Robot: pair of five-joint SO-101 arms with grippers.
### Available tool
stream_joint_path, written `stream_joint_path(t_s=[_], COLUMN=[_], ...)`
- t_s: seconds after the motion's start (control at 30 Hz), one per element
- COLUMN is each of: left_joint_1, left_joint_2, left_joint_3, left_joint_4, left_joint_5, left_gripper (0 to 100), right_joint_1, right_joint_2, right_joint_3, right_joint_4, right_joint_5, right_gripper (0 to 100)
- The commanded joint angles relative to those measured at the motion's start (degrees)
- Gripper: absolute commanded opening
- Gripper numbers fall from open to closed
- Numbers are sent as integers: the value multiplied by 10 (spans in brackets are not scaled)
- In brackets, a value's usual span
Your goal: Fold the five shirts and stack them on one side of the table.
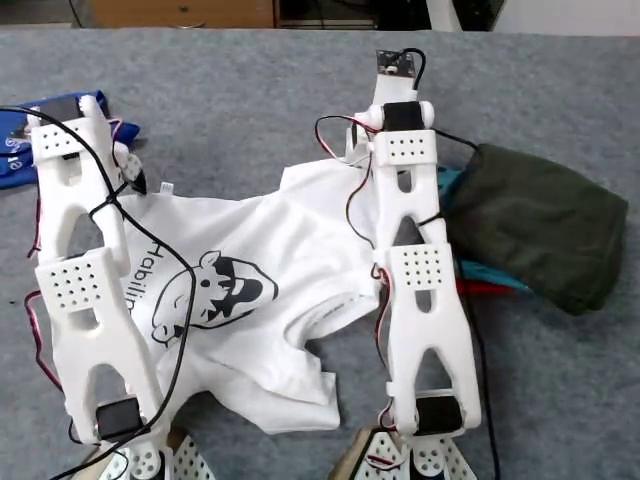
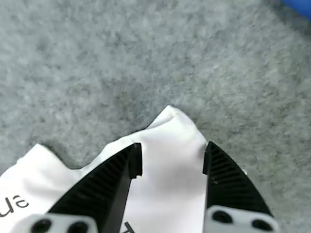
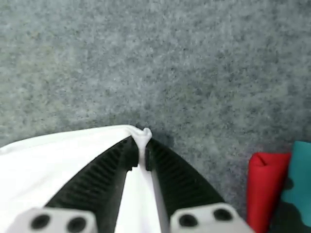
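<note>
The white shirt (image 1: 250,300) is laid at the table's centre, its 1 o'clock edge pinched by the right gripper (image 3: 140,151), the left gripper (image 2: 172,156) spread over its 10 o'clock corner.

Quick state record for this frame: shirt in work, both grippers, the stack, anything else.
shirt in work: white shirt, spread unfolded mid-table
left gripper: open, over a corner of the white shirt
right gripper: shut on the white shirt's edge
stack: dark green shirt on top, teal shirt and red shirt beneath, beside the right arm
other: blue shirt by the left arm
</note>
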Motion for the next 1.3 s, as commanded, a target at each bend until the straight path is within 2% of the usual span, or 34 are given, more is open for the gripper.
stream_joint_path(t_s=[0.0, 0.5, 0.97, 1.07, 1.2, 1.27], left_joint_1=[-9, -9, -15, -15, -15, -13], left_joint_2=[-22, -16, 49, 51, 53, 54], left_joint_3=[1, 6, 0, -19, -55, -71], left_joint_4=[-17, -42, -43, -40, -39, -39], left_joint_5=[-1, 20, 45, 44, 41, 41], left_gripper=[215, 214, 212, 163, 47, 32], right_joint_1=[7, 7, 5, 5, 5, 5], right_joint_2=[-7, -7, -7, -7, -7, -7], right_joint_3=[-23, -22, -22, -22, -22, -22], right_joint_4=[-8, -5, -4, -4, -4, -4], right_joint_5=[-3, -3, -3, -3, -3, -3], right_gripper=[30, 30, 30, 30, 30, 30])
